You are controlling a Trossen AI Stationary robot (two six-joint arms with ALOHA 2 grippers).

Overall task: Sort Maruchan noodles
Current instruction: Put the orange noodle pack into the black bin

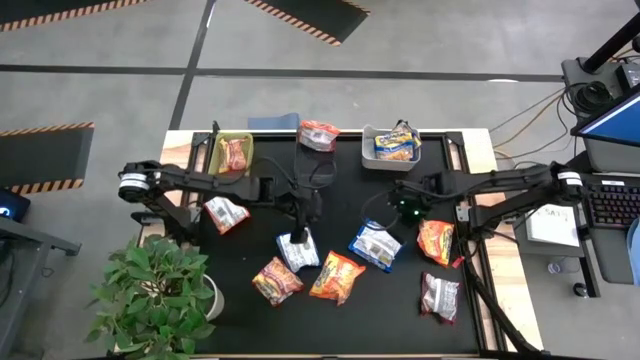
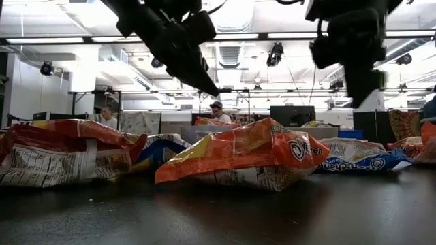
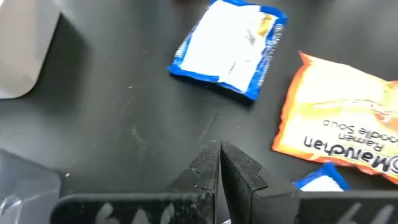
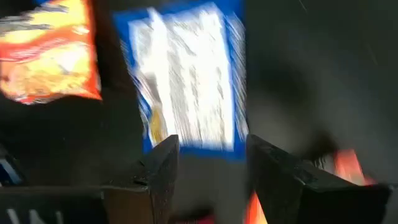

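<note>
Noodles packet, blue: light, crinkly, slippery, brittle inside; pinch across an edge. Right tool spread, empty; left tool clenched, empty.

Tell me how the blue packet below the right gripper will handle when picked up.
The blue packet lies flat and thin, so it is probably light. Its crinkly wrapper looks glossy, likely slippery. The right gripper, fingers apart, may crush the noodles inside if it squeezes hard.

Robotics lab: ceiling lights, floor hazard tape, monitors
</note>
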